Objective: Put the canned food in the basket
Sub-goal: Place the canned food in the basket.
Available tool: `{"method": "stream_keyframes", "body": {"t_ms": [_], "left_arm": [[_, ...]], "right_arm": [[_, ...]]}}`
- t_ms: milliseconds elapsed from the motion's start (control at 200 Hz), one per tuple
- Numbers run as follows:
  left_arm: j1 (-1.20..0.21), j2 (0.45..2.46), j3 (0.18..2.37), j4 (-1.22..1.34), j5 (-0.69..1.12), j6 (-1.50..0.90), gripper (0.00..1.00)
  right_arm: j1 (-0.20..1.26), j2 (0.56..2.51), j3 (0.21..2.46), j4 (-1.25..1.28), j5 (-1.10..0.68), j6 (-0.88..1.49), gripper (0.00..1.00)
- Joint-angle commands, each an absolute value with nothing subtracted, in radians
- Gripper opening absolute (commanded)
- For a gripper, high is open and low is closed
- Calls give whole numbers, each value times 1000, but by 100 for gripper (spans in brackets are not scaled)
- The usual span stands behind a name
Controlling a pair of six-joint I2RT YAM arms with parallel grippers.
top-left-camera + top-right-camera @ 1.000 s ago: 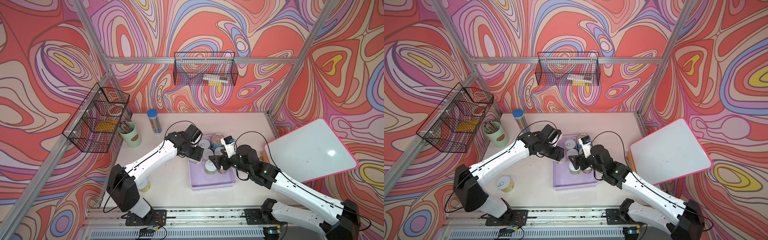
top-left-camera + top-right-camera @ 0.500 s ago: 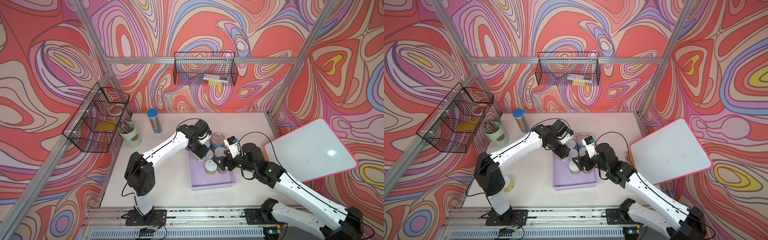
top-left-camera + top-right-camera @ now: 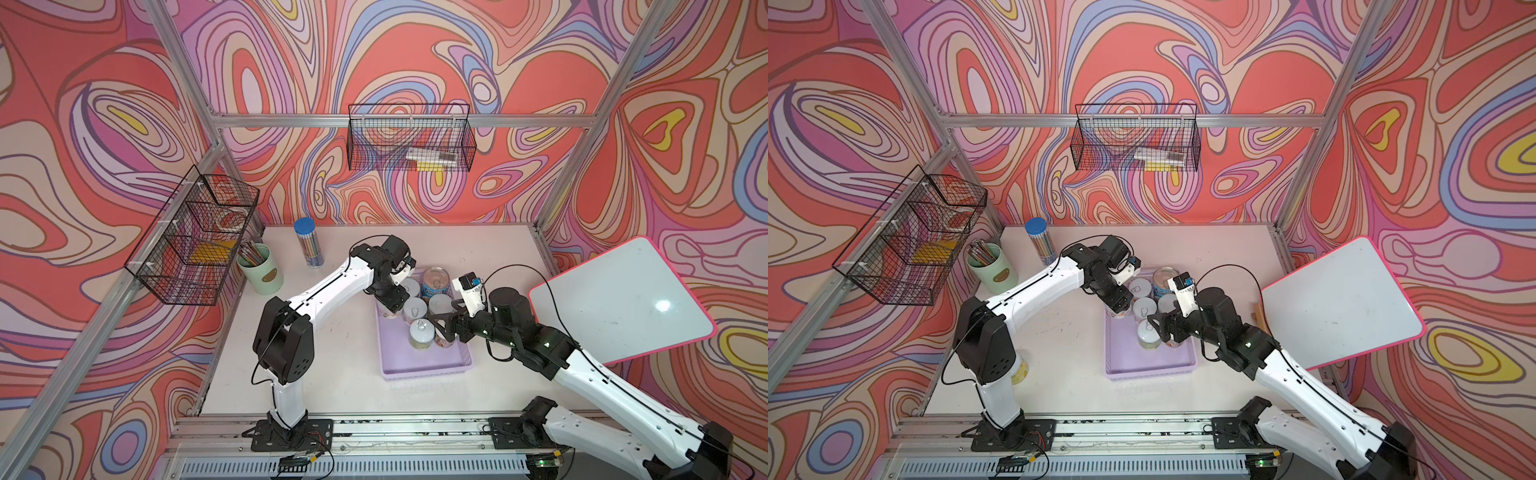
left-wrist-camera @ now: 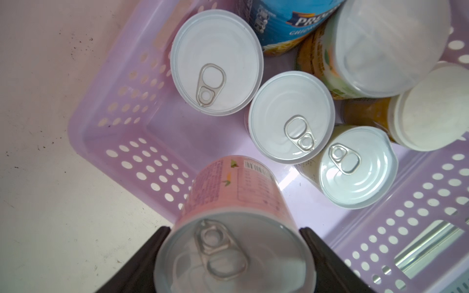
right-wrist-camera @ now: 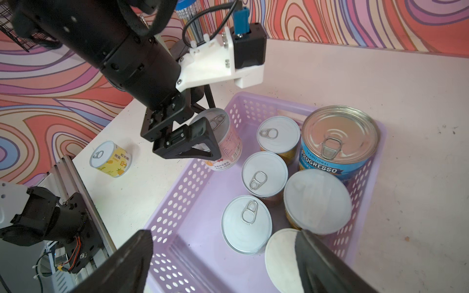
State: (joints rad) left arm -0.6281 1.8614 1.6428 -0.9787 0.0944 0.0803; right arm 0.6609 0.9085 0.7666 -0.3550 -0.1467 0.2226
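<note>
The lilac basket (image 3: 424, 376) (image 3: 1150, 376) (image 4: 142, 162) (image 5: 177, 203) lies mid-table and holds several upright tins, among them a wider blue-labelled can (image 3: 435, 280) (image 5: 337, 142). My left gripper (image 3: 390, 301) (image 4: 234, 232) is shut on a pink-labelled pull-tab can (image 4: 241, 187) (image 5: 225, 147), tilted over the basket's far left corner. My right gripper (image 3: 444, 327) (image 5: 223, 234) hangs open over the basket's right side, one finger above a white-topped can (image 5: 281, 256). A yellow can (image 5: 111, 159) (image 3: 1019, 372) stands on the table by the left arm's base.
A blue-capped pencil tube (image 3: 308, 243) and a pale green pencil cup (image 3: 261, 270) stand at the back left. A pink-edged whiteboard (image 3: 619, 299) leans at the right. Black wire baskets hang on the left wall (image 3: 195, 241) and the back wall (image 3: 411, 137).
The left arm's elbow has swung right, bringing the pink can over the basket's far left corner. My right gripper's jaws have stayed open and drawn back slightly.
</note>
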Motion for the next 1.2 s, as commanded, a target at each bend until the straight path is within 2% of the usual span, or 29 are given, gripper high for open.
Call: {"method": "stream_keyframes", "body": {"t_ms": [0, 471, 1197], "left_arm": [[-619, 1890, 1665, -942, 106, 100, 66], [-598, 1957, 1687, -897, 83, 85, 65], [-595, 2035, 1725, -820, -90, 89, 65]], "right_arm": [[655, 896, 764, -369, -131, 227, 89], [655, 922, 738, -268, -119, 266, 89], [655, 992, 767, -190, -134, 277, 89]]}}
